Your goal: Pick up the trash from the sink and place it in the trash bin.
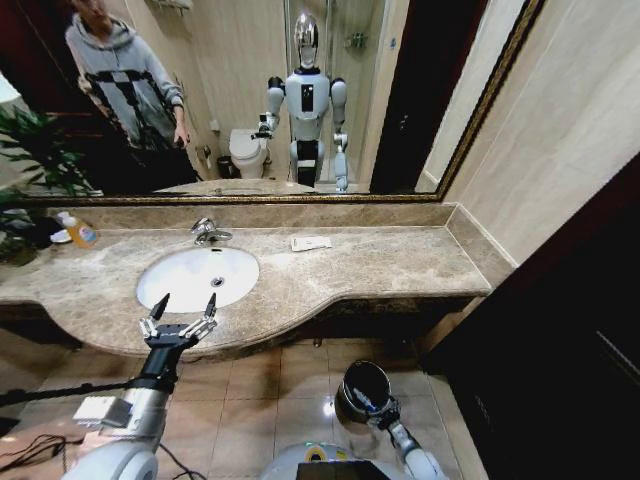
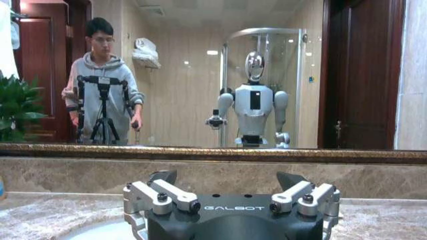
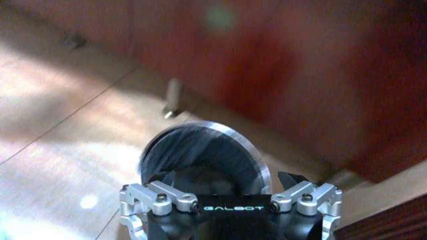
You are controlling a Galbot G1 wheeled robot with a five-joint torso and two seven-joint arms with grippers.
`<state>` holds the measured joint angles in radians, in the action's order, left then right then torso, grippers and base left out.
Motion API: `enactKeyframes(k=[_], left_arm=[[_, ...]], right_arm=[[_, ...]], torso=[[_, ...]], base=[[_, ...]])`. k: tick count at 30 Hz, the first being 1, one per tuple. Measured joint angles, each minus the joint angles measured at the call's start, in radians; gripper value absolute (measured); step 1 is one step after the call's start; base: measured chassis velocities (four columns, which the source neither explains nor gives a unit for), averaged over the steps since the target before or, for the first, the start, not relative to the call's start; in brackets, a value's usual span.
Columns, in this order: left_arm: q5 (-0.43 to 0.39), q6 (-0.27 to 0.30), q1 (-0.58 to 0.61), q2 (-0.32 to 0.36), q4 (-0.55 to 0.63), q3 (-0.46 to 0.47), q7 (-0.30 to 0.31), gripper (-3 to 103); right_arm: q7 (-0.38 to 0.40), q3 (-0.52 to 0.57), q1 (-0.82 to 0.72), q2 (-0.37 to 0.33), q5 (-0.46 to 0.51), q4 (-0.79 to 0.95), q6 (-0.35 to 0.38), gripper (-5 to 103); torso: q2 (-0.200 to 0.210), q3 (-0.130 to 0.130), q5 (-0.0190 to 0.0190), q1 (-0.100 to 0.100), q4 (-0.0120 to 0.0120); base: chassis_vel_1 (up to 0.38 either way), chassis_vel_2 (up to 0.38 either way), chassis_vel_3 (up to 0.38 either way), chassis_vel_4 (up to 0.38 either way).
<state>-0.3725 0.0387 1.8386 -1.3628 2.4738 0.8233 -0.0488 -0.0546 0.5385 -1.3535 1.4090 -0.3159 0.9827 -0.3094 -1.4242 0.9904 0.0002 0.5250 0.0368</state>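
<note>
One trash bin (image 1: pixel 365 388) stands on the floor, the right gripper (image 1: pixel 378 408) over its rim, fingers apart, its grasp unclear. Left gripper (image 1: pixel 181 318) spread wide and empty at the counter's front edge. One sink (image 1: pixel 180 285); one white packet (image 1: pixel 311 243) on the countertop behind.

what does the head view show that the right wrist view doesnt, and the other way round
Head view alone: the white sink with its chrome faucet, the marble countertop, a flat white packet on it, a white-capped bottle at the far left, and the left gripper, open, at the counter's front edge before the basin. Right wrist view alone: a close look at a metal cabinet leg on the tiled floor. Both share: the black trash bin on the floor, with the right gripper at it, fingers open.
</note>
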Motion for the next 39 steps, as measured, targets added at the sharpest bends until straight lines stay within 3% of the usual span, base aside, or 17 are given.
enactKeyframes(k=[3, 11, 15, 21, 26, 32, 36, 37, 39], left_arm=[[0.000, 0.000, 0.000, 0.000, 0.000, 0.000, 0.000, 100], [0.000, 0.000, 0.000, 0.000, 0.000, 0.000, 0.000, 100], [0.000, 0.000, 0.000, 0.000, 0.000, 0.000, 0.000, 100], [0.000, 0.000, 0.000, 0.000, 0.000, 0.000, 0.000, 100], [0.000, 0.000, 0.000, 0.000, 0.000, 0.000, 0.000, 100], [0.000, 0.000, 0.000, 0.000, 0.000, 0.000, 0.000, 100], [0.000, 0.000, 0.000, 0.000, 0.000, 0.000, 0.000, 100], [0.000, 0.000, 0.000, 0.000, 0.000, 0.000, 0.000, 100], [0.000, 0.000, 0.000, 0.000, 0.000, 0.000, 0.000, 100]], right_arm=[[0.013, 0.037, -0.085, -0.010, 0.119, 0.206, 0.002, 100], [0.008, 0.120, -0.251, -0.027, 0.232, 0.534, 0.014, 100], [-0.002, 0.126, -0.376, -0.035, 0.351, 0.729, 0.072, 100], [-0.003, 0.140, -0.478, -0.021, 0.412, 0.987, 0.094, 100], [-0.018, 0.150, -0.484, -0.024, 0.438, 1.103, 0.113, 100], [-0.067, 0.112, -0.423, -0.072, 0.514, 1.270, 0.253, 100], [-0.086, 0.058, -0.265, -0.194, 0.556, 1.317, 0.404, 100], [-0.086, 0.058, -0.265, -0.194, 0.556, 1.317, 0.404, 100], [-0.098, 0.035, -0.181, -0.264, 0.593, 1.286, 0.452, 100]], torso=[[0.000, 0.000, -0.0001, 0.000, 0.0001], [0.000, 0.000, -0.0003, 0.000, 0.0001], [0.000, 0.000, -0.0003, 0.000, -0.0003], [0.000, 0.000, -0.0003, 0.000, -0.0001], [0.000, 0.000, -0.0003, 0.000, -0.0001], [0.000, 0.000, -0.0002, 0.000, -0.0002], [0.000, 0.000, -0.0001, 0.000, 0.0000], [0.000, 0.000, -0.0001, 0.000, 0.0000], [0.000, 0.000, -0.0001, 0.000, 0.0001]], base=[[0.000, 0.000, 0.000, 0.000], [0.000, 0.000, 0.000, 0.000], [0.000, 0.000, 0.000, 0.000], [0.000, 0.000, 0.000, 0.000], [0.000, 0.000, 0.000, 0.000], [0.000, 0.000, 0.000, 0.000], [0.000, 0.000, 0.000, 0.000], [0.000, 0.000, 0.000, 0.000], [0.000, 0.000, 0.000, 0.000]])
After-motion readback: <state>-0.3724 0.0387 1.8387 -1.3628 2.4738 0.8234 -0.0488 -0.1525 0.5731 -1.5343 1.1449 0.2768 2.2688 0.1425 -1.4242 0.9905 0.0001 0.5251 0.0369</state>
